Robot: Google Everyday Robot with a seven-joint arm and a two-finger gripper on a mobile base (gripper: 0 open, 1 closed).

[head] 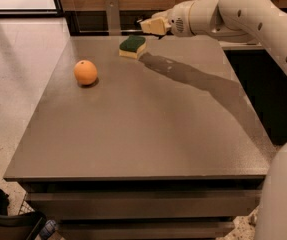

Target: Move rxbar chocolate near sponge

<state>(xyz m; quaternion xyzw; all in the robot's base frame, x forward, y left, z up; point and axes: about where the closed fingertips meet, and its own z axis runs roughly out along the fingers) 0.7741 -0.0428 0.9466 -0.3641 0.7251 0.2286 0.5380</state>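
The sponge, dark green top over yellow foam, lies at the far middle of the table. My gripper hangs just above and to the right of the sponge, off the table surface. It is shut on the rxbar chocolate, of which only a dark sliver shows at the gripper's left tip; the rest is hidden by the hand. The arm reaches in from the right.
A round orange fruit sits on the left part of the table. A grey post stands behind the far edge. A dark cabinet is on the right, and the floor drops away on the left.
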